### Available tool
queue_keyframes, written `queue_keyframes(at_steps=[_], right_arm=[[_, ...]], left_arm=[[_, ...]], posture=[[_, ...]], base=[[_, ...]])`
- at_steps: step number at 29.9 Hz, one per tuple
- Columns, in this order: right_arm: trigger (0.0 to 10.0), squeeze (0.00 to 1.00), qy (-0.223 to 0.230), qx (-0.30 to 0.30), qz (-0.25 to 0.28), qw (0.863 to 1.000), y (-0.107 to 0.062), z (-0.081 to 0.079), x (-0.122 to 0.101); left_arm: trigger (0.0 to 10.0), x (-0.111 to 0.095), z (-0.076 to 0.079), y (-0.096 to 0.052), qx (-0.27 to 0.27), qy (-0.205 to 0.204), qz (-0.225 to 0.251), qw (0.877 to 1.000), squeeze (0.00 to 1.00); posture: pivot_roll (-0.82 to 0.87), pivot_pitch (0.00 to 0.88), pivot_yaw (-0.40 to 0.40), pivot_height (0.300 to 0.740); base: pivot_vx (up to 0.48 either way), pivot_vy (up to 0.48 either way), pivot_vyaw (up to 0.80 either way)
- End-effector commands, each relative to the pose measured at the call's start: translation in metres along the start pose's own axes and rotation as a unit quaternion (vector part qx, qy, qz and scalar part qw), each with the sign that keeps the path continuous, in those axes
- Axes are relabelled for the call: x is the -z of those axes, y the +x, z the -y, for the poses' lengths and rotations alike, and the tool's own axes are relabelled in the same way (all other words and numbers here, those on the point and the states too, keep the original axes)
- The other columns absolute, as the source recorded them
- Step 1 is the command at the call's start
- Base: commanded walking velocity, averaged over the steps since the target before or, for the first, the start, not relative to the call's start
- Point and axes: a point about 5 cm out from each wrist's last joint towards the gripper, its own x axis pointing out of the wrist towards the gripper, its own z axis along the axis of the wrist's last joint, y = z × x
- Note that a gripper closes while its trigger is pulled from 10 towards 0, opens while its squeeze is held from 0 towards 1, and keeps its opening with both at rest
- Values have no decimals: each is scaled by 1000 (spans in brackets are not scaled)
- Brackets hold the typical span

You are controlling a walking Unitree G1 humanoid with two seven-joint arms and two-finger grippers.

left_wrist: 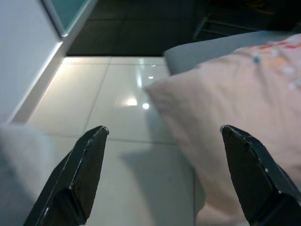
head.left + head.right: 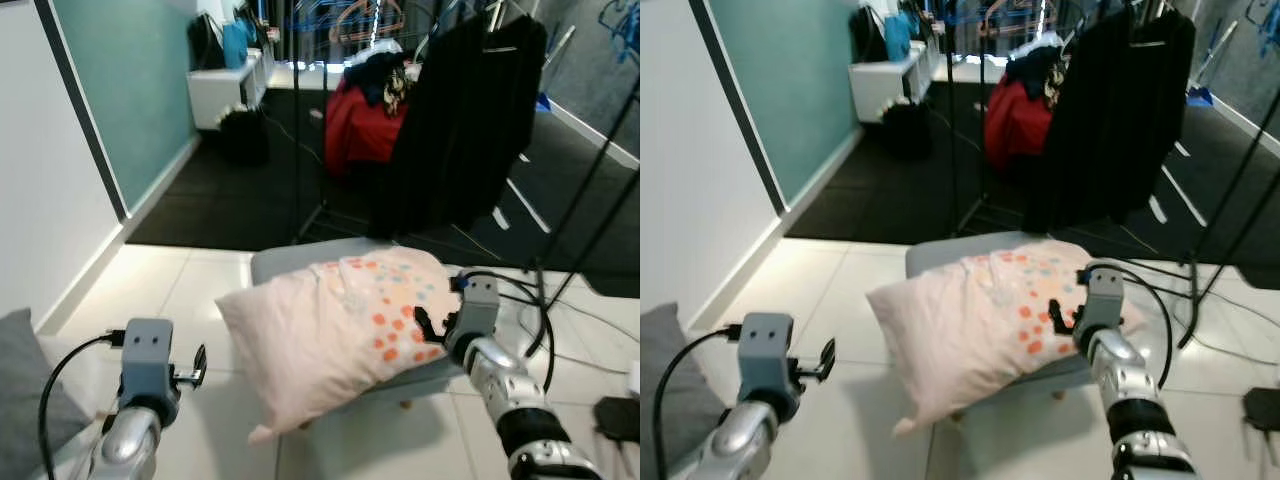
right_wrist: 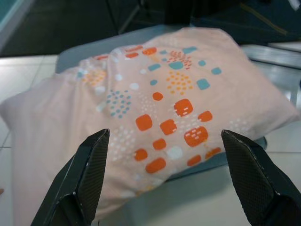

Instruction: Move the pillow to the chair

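A pale pink pillow (image 2: 335,335) printed with orange and blue squares lies across the grey seat of a low chair (image 2: 290,258), its left corner hanging over the seat's edge. My right gripper (image 3: 164,179) is open above and back from the pillow, nothing between its fingers. My left gripper (image 1: 162,174) is also open, held high over the white tiles to the left of the pillow, and it holds nothing. In the head view the left gripper (image 2: 197,366) sits apart from the pillow's drooping corner.
Behind the chair stands a clothes rack with a black garment (image 2: 465,120) and red clothes (image 2: 360,125). Cables (image 2: 540,300) trail on the floor at the right. A grey cushion (image 2: 20,390) lies at the far left by the white wall.
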Motion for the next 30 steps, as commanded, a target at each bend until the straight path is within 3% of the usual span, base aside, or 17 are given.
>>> queue_keyframes(at_steps=[1, 10, 21, 23, 28, 30], right_arm=[[10000, 0, 1, 15, -21, 1000, 1, 3, 4], [10000, 0, 11, 42, -28, 999, 1, 12, 3], [10000, 0, 4, 13, -10, 1000, 2, 5, -3], [10000, 0, 2, 13, -10, 1000, 3, 5, -3], [10000, 0, -14, 7, -8, 1000, 3, 5, -4], [10000, 0, -28, -3, -3, 1000, 3, 3, -6]], left_arm=[[10000, 0, 1, -1, 4, 2, 0, 1000, 0], [10000, -2, 3, -1, 6, -9, 7, 1000, 0], [10000, -13, 5, -3, 5, 0, 29, 1000, 0], [10000, -15, 4, -3, 5, -16, 36, 999, 0], [10000, -28, 1, -3, -12, -6, 68, 998, 0], [10000, -48, 8, -4, 5, 21, 106, 994, 0]], posture=[[-162, 26, -16, 740], [-161, 31, -18, 715], [-155, 30, -23, 700], [-156, 30, -23, 700], [-156, 25, -24, 700], [-153, 15, -26, 700]], base=[[405, 0, 0], [146, 0, 0], [0, 0, 0], [0, 0, 0], [0, 0, 0], [0, 0, 0]])
